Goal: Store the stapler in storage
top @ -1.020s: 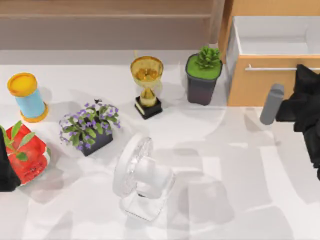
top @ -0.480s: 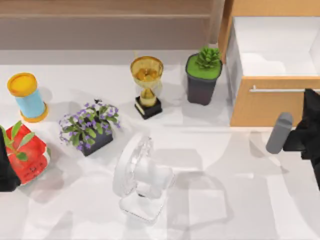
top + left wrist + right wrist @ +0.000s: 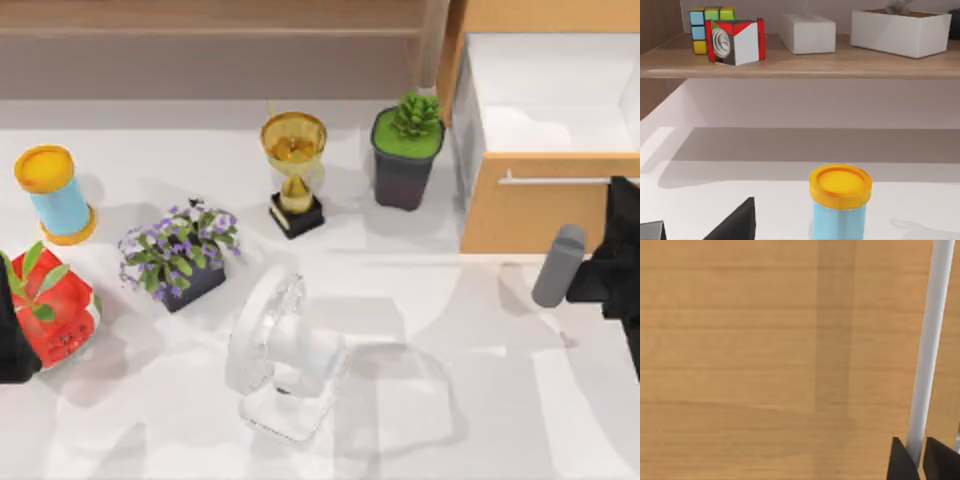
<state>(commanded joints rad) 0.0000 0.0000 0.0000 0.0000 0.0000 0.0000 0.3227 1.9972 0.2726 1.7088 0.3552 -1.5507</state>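
My left gripper (image 3: 12,345) sits parked at the table's left edge; I cannot tell its opening. At the right, the light-wood drawer (image 3: 520,215) stands pulled out, my right gripper (image 3: 914,460) pinched on its thin silver bar handle (image 3: 927,355).
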